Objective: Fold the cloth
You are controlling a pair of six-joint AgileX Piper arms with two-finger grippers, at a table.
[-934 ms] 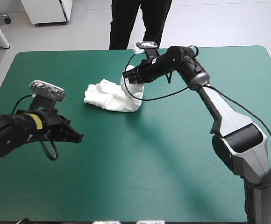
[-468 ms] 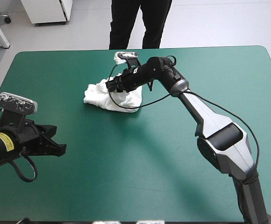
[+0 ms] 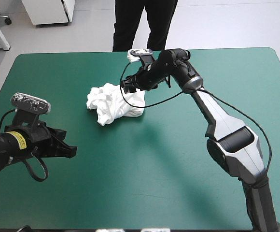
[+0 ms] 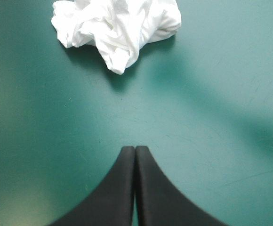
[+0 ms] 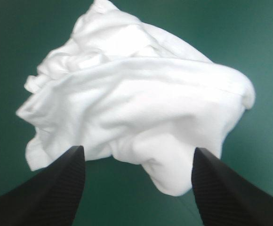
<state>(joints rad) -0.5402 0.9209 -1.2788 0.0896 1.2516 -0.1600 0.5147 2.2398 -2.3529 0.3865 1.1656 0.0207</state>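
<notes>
Your right claw (image 3: 127, 87) has its fingers spread wide, the crumpled T-shirt (image 3: 112, 102) just at its 8 o'clock on the teal-green desk (image 3: 178, 159). Your left claw (image 4: 135, 151), pinched together, hovers well apart.

T-shirt (image 3: 112, 102): heaped on bench (image 3: 188, 164), left of centre, toward the far edge. Right pincer (image 3: 128, 87): at the heap's far right side. Left pincer (image 3: 70, 150): near the bench's left edge, well apart from the heap, nearer the front.
</notes>
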